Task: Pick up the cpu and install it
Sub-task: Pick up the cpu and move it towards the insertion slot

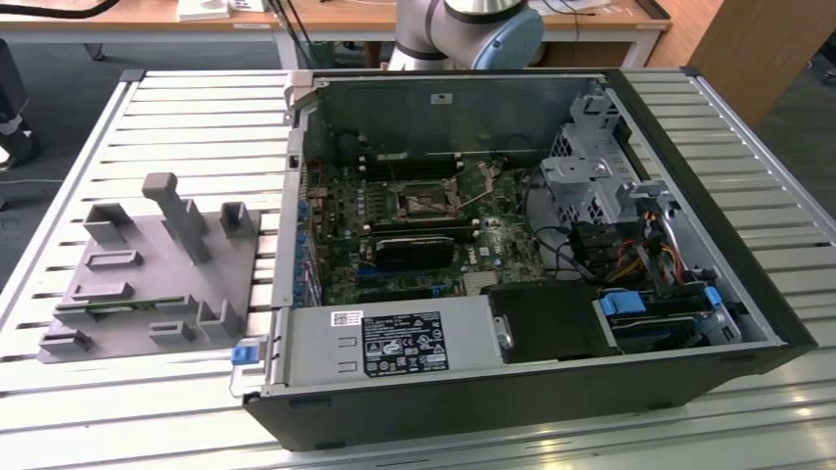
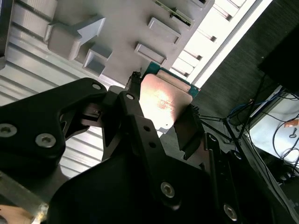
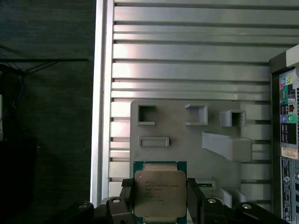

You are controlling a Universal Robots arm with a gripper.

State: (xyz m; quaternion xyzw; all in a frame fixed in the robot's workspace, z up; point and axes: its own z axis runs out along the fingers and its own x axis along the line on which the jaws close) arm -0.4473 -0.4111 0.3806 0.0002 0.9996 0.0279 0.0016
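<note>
In both wrist views my gripper (image 3: 160,198) (image 2: 161,116) is shut on the cpu (image 3: 160,191) (image 2: 163,100), a flat square chip with a silvery metal top and a green rim. One black finger (image 3: 127,196) presses on each of two opposite edges. The chip hangs above the grey plastic tray (image 3: 187,144) (image 1: 144,284), near the tray's edge. The dark metal-framed motherboard socket (image 1: 425,204) sits in the middle of the board inside the open computer case (image 1: 523,255), well away from the tray.
The tray has several raised posts and pockets, one with a green memory stick (image 2: 175,14) in it. Everything rests on a slatted metal table (image 1: 196,98). The arm's base (image 1: 471,29) stands behind the case. Drive cages and cables fill the case on the exterior view's right.
</note>
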